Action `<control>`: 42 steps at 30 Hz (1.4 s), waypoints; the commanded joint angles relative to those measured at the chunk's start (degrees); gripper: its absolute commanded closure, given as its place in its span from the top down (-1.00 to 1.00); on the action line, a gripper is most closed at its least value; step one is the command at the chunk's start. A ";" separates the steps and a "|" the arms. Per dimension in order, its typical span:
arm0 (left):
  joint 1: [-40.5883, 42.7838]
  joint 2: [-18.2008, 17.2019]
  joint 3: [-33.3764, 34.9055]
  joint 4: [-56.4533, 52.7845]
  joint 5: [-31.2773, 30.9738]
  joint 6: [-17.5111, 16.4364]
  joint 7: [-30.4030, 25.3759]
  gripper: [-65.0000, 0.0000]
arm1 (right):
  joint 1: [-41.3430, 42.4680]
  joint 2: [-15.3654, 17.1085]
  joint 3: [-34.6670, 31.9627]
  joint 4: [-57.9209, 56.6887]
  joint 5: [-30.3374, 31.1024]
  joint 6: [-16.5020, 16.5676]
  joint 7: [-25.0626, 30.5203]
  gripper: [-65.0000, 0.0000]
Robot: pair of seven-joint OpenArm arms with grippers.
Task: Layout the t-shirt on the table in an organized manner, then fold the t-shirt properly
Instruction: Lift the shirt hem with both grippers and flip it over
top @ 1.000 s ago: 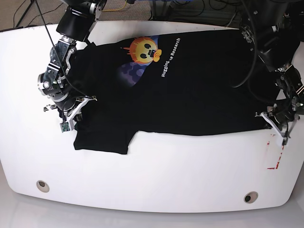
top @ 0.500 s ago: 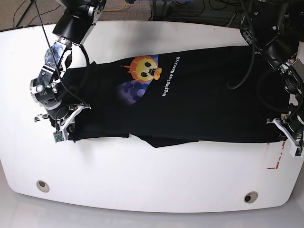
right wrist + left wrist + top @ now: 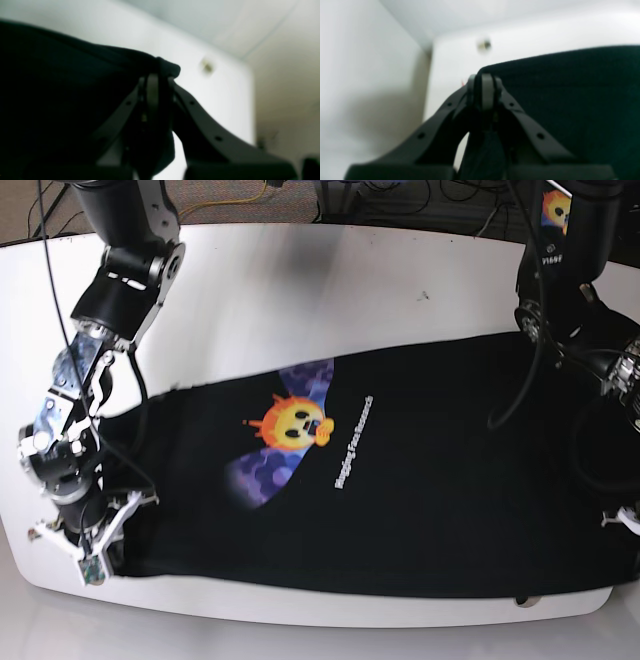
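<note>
The black t-shirt (image 3: 420, 500) is held up over the white table (image 3: 300, 290), stretched between both grippers, with its orange face graphic (image 3: 295, 423) facing up. Its near edge is held in the air, well above the table. My right gripper (image 3: 92, 552), at the base view's lower left, is shut on the shirt's corner; in the right wrist view the right gripper (image 3: 156, 75) pinches bunched black t-shirt cloth (image 3: 62, 87). My left gripper (image 3: 630, 525), at the frame's right edge, is shut on the opposite end. The left wrist view shows the left gripper (image 3: 483, 82) clamping the t-shirt's hem (image 3: 570, 100).
A small round hole (image 3: 524, 600) peeks out at the front rim beside the shirt; a round hole (image 3: 483, 44) and another (image 3: 207, 66) show ahead of each wrist camera. Both arms' upper links (image 3: 135, 260) (image 3: 560, 270) stand at the back corners. Cables lie behind the table.
Both arms have lifted the shirt higher over the table. The graphic has come nearer, the tucked lower part has come out, and my right gripper now hides the front left hole.
</note>
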 commanded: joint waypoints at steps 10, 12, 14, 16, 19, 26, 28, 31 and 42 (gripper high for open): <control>-27.03 -1.34 0.24 -2.14 0.70 -0.03 -1.10 -1.00 | 28.32 6.39 -9.33 -8.23 -0.50 -0.58 0.74 -0.94; -31.25 -1.52 0.85 -4.34 0.70 -0.03 -1.10 -1.00 | 33.25 7.19 -10.91 -10.34 -0.50 -0.58 0.74 -0.94; -35.03 -1.96 1.56 -6.71 0.70 -0.03 -1.10 -1.00 | 37.47 7.71 -12.23 -12.19 -0.50 -0.58 0.74 -0.94; -38.20 -3.01 2.00 -8.64 0.70 -0.03 -1.10 -1.00 | 41.25 8.50 -13.55 -13.94 -0.50 -0.58 0.74 -0.94; -41.54 -3.63 2.35 -11.54 0.61 -0.03 -1.10 -1.00 | 45.99 9.56 -15.93 -15.97 -0.50 -0.58 0.74 -0.94; -42.07 -4.15 2.26 -13.48 0.43 -0.03 -1.10 -1.00 | 48.63 11.23 -17.51 -14.74 -0.50 -0.31 -1.02 -0.94; -40.48 -4.15 2.08 -13.39 0.26 -0.03 -1.10 -1.00 | 48.46 11.76 -17.51 -13.42 -0.59 1.18 -2.96 -0.94; -37.76 -4.15 2.00 -13.39 0.26 -0.03 -1.10 -1.00 | 47.40 12.28 -17.42 -11.31 -0.59 3.20 -5.95 -0.94; -22.37 -3.80 1.82 -5.48 0.08 -0.03 -1.10 -1.00 | 27.97 15.10 -11.00 6.54 -0.59 3.60 -13.86 -0.94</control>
